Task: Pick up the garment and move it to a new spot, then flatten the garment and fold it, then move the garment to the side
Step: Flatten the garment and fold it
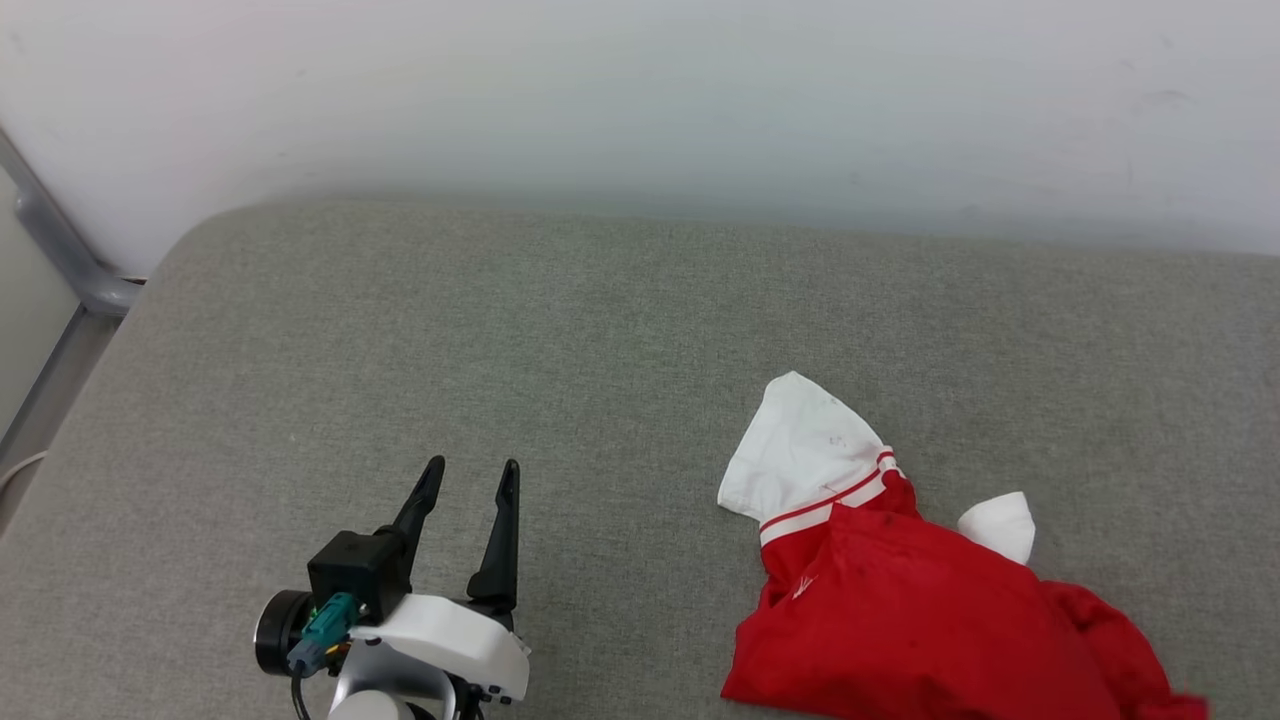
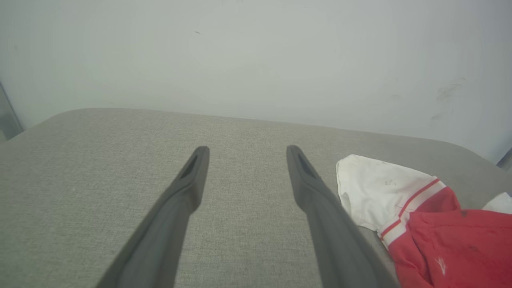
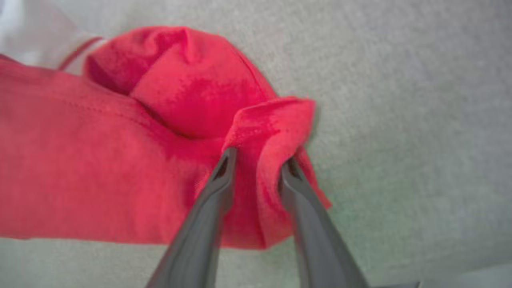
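Since the garment lies crumpled — right hand astride a fold, grip unclear; left hand wide — you've all the flattening and folding left.

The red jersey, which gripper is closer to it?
Right. The right gripper has a fold of the jersey between its fingers; the left gripper hangs open over bare cushion, off to the jersey's left.
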